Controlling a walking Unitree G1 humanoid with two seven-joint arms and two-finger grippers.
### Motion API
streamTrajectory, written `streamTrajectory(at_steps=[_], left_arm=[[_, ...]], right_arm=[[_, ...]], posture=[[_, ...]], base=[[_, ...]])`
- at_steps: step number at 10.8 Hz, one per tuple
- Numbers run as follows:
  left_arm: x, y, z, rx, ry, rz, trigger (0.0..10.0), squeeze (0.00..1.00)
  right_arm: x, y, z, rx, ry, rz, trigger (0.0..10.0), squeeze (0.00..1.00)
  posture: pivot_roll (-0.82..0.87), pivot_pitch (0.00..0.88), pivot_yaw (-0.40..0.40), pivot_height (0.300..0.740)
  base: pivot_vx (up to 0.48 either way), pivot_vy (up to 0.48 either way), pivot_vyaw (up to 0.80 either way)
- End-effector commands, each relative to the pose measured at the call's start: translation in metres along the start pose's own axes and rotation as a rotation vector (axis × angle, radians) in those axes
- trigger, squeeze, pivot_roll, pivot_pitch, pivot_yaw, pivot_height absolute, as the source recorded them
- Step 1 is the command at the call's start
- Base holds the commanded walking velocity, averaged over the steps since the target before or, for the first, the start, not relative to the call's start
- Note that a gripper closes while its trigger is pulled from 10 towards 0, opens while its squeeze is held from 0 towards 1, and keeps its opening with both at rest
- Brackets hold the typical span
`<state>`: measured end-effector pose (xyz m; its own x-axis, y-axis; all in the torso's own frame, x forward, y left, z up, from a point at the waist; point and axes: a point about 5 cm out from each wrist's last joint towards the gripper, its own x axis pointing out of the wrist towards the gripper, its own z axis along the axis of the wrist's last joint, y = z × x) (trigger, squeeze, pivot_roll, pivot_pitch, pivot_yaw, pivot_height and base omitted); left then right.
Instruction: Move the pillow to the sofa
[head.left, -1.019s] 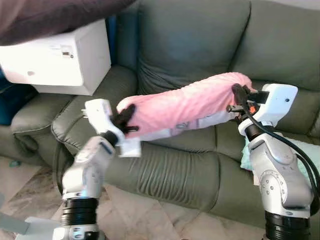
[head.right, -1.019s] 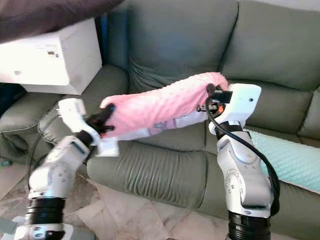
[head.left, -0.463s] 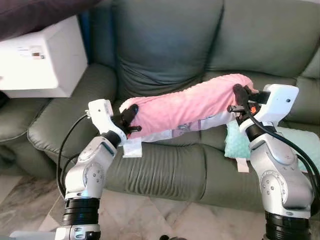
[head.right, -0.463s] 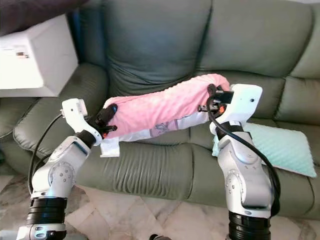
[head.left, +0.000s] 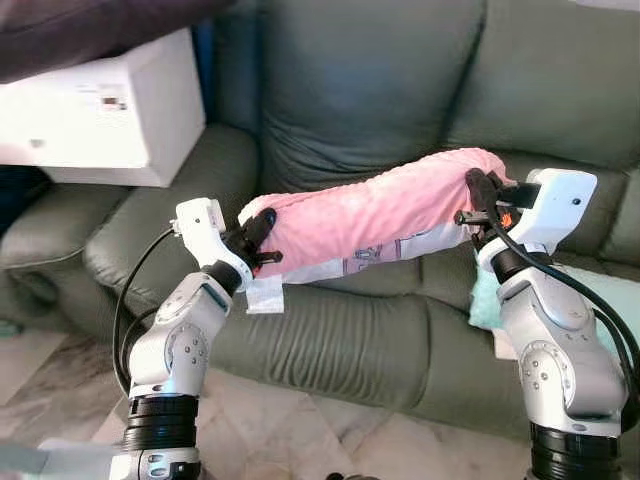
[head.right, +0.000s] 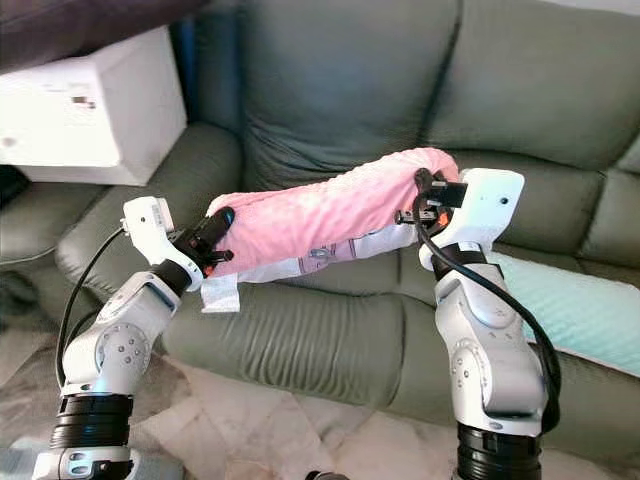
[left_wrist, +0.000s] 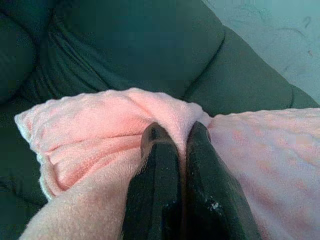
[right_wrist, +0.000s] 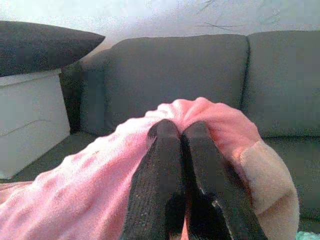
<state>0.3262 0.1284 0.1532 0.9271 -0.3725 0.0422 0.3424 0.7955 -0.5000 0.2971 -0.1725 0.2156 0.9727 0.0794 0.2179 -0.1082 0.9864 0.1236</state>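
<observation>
A long pink pillow (head.left: 375, 215) hangs stretched between my two grippers, above the seat of the dark green sofa (head.left: 340, 90). My left gripper (head.left: 258, 232) is shut on the pillow's left end, and its black fingers (left_wrist: 155, 170) pinch the pink fabric in the left wrist view. At the other end my right gripper (head.left: 478, 195) is shut on the pillow (right_wrist: 100, 200), fingers (right_wrist: 155, 180) pressed together over it. White fabric with a label (head.left: 265, 293) hangs from the pillow's underside.
A white box (head.left: 110, 115) with a dark cushion (head.left: 80, 30) on top stands over the sofa's left arm. A mint green pillow (head.right: 580, 310) lies on the seat at the right. Tiled floor (head.left: 60, 400) lies in front of the sofa.
The camera view has swung a little, so the sofa and white box shifted right in the picture. Both grippers keep their hold on the pink pillow in the same pose.
</observation>
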Motion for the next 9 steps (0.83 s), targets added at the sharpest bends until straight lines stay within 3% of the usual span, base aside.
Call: streamTrajectory(at_steps=[1, 9], left_arm=[[0.0031, -0.0078, 0.0079, 0.009, -0.024, -0.034, 0.0, 0.0], [0.0031, -0.0084, 0.008, 0.007, -0.024, -0.034, 0.0, 0.0]], right_arm=[[-0.0001, -0.0001, 0.0043, -0.003, -0.018, -0.002, 0.0, 0.0], [0.0, 0.0, 0.0044, -0.004, -0.017, -0.001, 0.0, 0.0]], posture=[[-0.2, 0.093, -0.037, 0.74], [-0.2, 0.093, -0.037, 0.74]], base=[[0.0, 0.0, 0.0], [0.0, 0.0, 0.0]])
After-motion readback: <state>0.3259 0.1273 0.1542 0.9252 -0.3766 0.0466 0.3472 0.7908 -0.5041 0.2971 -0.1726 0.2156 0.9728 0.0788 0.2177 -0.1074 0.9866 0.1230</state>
